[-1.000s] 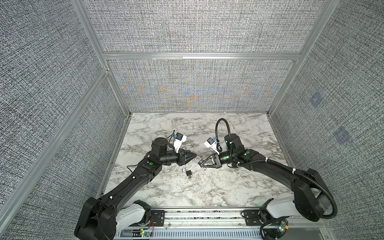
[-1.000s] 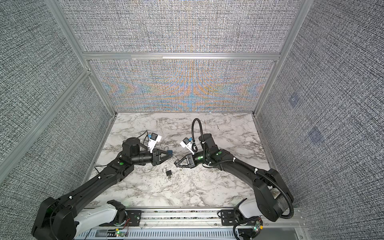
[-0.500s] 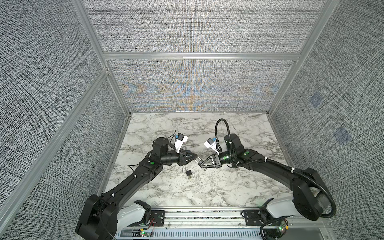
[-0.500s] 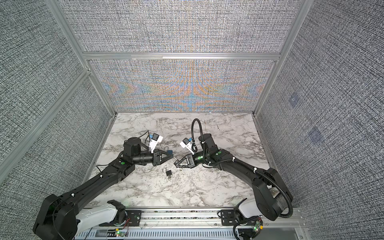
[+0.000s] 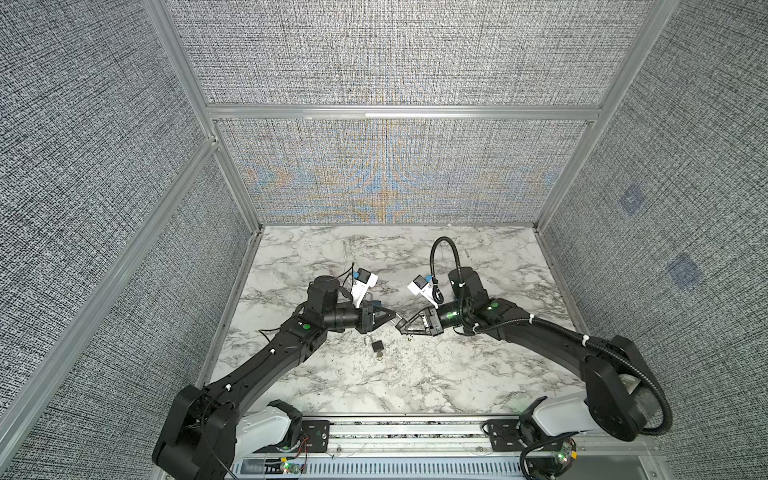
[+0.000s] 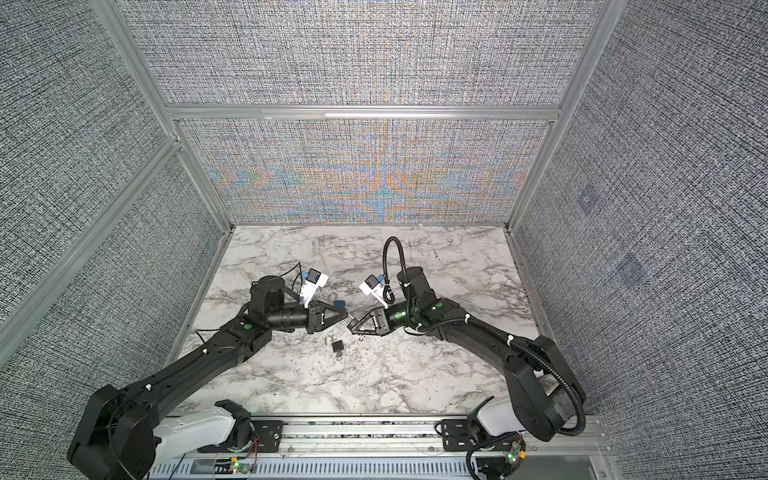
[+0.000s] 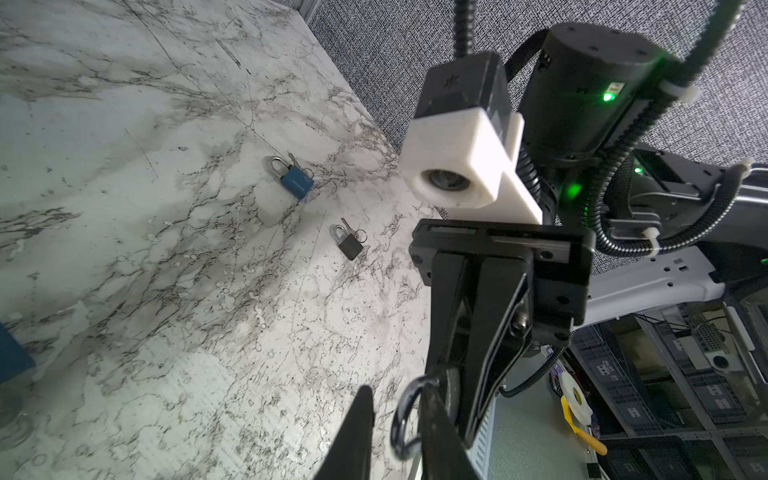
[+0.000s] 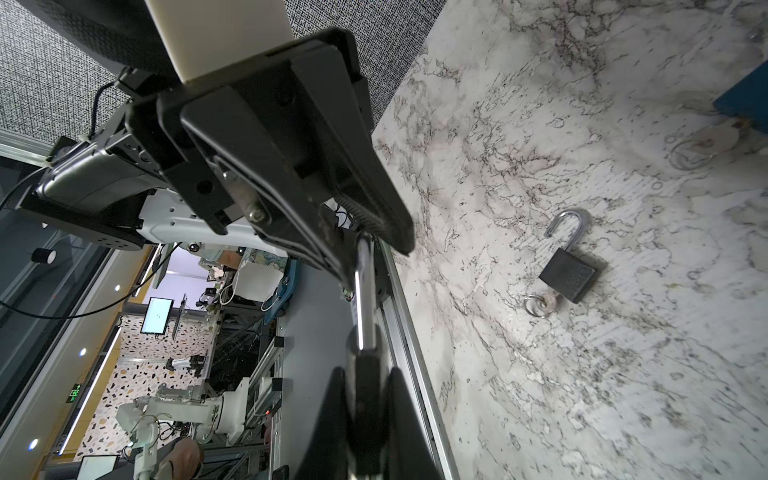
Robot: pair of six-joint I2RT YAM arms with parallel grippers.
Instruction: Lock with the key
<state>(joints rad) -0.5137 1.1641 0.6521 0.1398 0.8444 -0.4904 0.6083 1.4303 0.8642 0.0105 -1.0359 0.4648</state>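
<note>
My right gripper [image 8: 365,374] is shut on the body of a black padlock [image 8: 365,399], held above the table's middle. Its silver shackle [image 8: 365,299] points at my left gripper [image 8: 370,257]. In the left wrist view the shackle [image 7: 399,419] sits between the fingers of the left gripper [image 7: 397,399], against one finger with a gap to the other. Both top views show the left gripper [image 5: 394,320] tip to tip with the right gripper [image 5: 402,326]. A second black padlock [image 8: 567,274] lies on the marble with its shackle open and a key [image 8: 544,301] in it.
A blue padlock [image 6: 338,304] lies just behind the left gripper. Another blue padlock [image 7: 296,180] and a small black padlock [image 7: 350,245], both with keys, lie farther off in the left wrist view. Textured grey walls [image 5: 104,208] enclose the marble table [image 5: 415,374].
The left gripper's jaws have narrowed around the shackle. Both arms have stayed almost where they were, tips together.
</note>
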